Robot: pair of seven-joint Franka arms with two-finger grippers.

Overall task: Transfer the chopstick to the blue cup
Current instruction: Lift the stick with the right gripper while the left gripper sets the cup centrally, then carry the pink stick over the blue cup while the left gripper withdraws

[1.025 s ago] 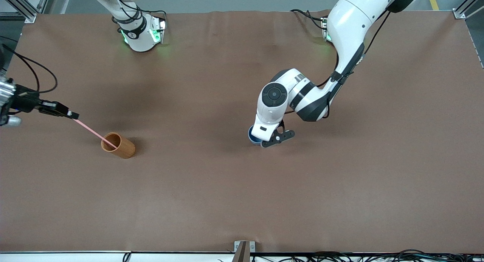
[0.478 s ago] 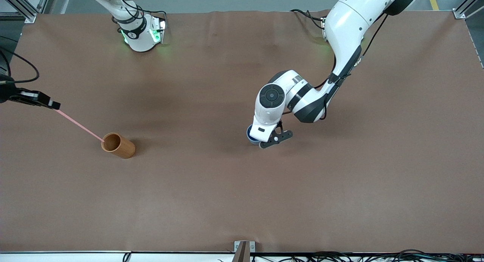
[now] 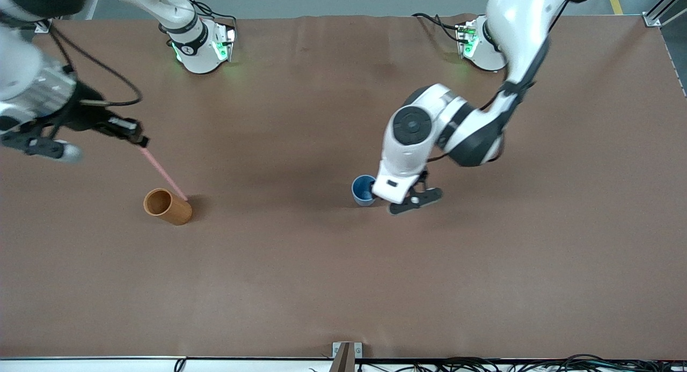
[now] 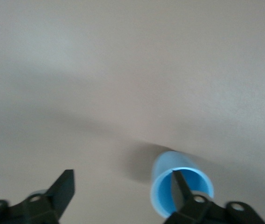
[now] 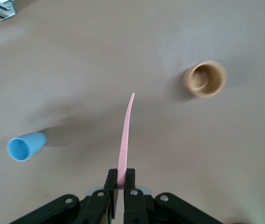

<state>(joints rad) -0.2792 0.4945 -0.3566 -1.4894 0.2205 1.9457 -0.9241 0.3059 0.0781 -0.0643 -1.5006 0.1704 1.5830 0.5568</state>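
Chopstick (image 3: 163,173): thin pink stick clamped at one end between the closed fingers of the right gripper (image 3: 140,141), its free end slanting down past the rim of the orange-brown wooden cup (image 3: 167,206) without entering it. In the right wrist view the chopstick (image 5: 125,137) runs straight out from the fingertips, so its long axis continues the gripper's own line.

Blue cup (image 3: 364,190): upright on the brown table (image 3: 300,286), well apart from the wooden cup, toward the left arm's end of the table and about as far from the front camera. From the right wrist camera the blue cup (image 5: 26,146) lies well off to one side of the chopstick's line and the wooden cup (image 5: 205,79) off to the other side; the tip points between them. The coming move, judged from this, calls for carrying the stick across the table and tilting it until the free end stands over the cup's mouth.

Left gripper (image 3: 413,199): well above the blue cup, fingers spread and holding nothing. It is the nearer of the two, though empty. In the left wrist view one finger (image 4: 181,189) overlaps the cup's rim (image 4: 181,184).

Hidden: the left arm's wrist covers the gripper's upper part in the front view.
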